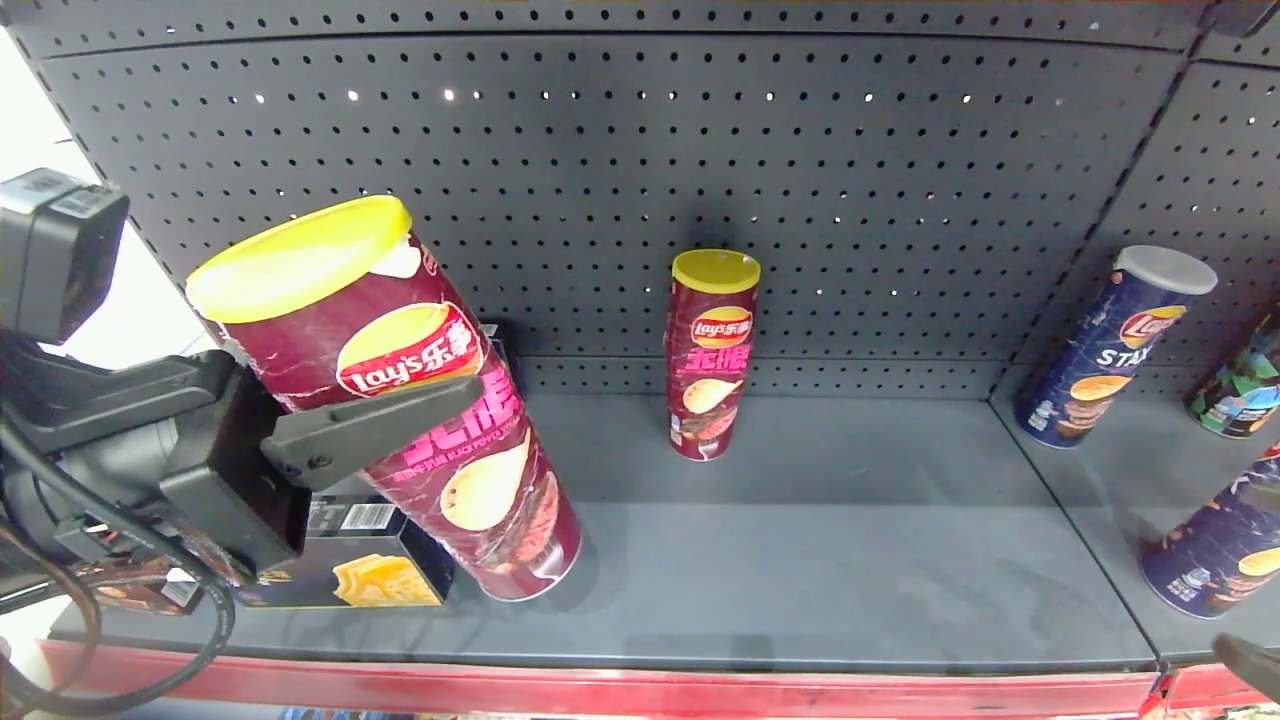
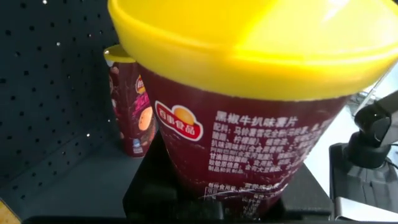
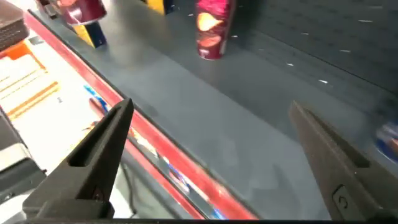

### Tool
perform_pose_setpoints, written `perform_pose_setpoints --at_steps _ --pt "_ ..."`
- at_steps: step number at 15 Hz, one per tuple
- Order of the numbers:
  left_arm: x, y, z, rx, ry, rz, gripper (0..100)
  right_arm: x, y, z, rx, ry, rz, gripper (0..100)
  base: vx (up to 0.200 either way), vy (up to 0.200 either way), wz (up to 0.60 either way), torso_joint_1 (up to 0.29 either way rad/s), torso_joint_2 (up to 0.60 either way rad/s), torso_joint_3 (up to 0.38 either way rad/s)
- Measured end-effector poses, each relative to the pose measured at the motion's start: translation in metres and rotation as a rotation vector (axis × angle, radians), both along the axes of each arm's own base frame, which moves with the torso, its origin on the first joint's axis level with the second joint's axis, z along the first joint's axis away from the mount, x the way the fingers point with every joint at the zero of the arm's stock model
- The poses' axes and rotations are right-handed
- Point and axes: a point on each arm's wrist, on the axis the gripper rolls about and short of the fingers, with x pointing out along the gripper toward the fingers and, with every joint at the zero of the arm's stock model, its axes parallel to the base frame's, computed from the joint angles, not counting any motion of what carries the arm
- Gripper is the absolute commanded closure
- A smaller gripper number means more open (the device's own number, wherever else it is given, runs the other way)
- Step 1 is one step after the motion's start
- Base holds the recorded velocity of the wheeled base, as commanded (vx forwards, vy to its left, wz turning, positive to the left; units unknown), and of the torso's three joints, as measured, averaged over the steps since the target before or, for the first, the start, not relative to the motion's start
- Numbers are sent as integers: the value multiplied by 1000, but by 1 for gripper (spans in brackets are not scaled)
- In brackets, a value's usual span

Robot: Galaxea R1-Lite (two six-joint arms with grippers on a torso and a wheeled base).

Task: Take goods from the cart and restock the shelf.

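Clamped in the left gripper [image 1: 485, 365], left of the head frame: a maroon chip can [image 1: 470, 480] with a yellow lid, one finger across its front, the other behind. Tilted, lid toward the upper left, base down at the shelf [image 1: 850, 540]; touching it or just clear, cannot tell. On the label a yellow oval logo with a red band, pink characters, a chip picture. On the side facing the left wrist camera, a small red-and-orange badge and lines of white print.

Under the gripper, lower left: a dark box [image 1: 370, 570] with a barcode and a yellow cracker picture.

Centre frame, upright before the grey pegboard back [image 1: 700, 150]: a second maroon can [image 1: 712, 355], same label, well apart from the held one.

Far right, next bay: a dark blue can [image 1: 1110, 350] with a grey lid, a second blue can [image 1: 1215, 550] nearer the edge, and a green-patterned can [image 1: 1240, 390].

Right gripper [image 3: 211, 162] spread wide above the red front strip [image 1: 600, 690].
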Motion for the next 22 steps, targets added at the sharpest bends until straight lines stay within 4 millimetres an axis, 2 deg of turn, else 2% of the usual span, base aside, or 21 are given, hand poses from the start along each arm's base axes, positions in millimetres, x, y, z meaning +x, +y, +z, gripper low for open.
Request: perform_pose_setpoints --at_steps 4,7,12,14,16,18,22 --pt "0 -4 0 -25 76 -35 100 59 32 6 29 -8 -14 0 0 0 0 0 0 0" --pt "0 -6 -1 -25 81 -40 100 97 61 2 44 16 -5 0 0 0 0 0 0 0" --pt "8 -6 3 -33 82 -33 100 159 88 0 48 -12 -42 0 0 0 0 0 0 0" --pt "10 -7 5 -39 92 -36 100 189 99 -13 59 -41 -42 0 0 0 0 0 0 0" --pt "10 -7 3 -38 98 -38 100 220 107 -22 74 -64 75 0 0 0 0 0 0 0" --pt "10 -8 2 -37 102 -42 100 242 108 -27 81 -75 206 0 0 0 0 0 0 0" --pt "11 -9 3 -37 101 -47 100 270 104 -33 73 -107 476 0 0 0 0 0 0 0"
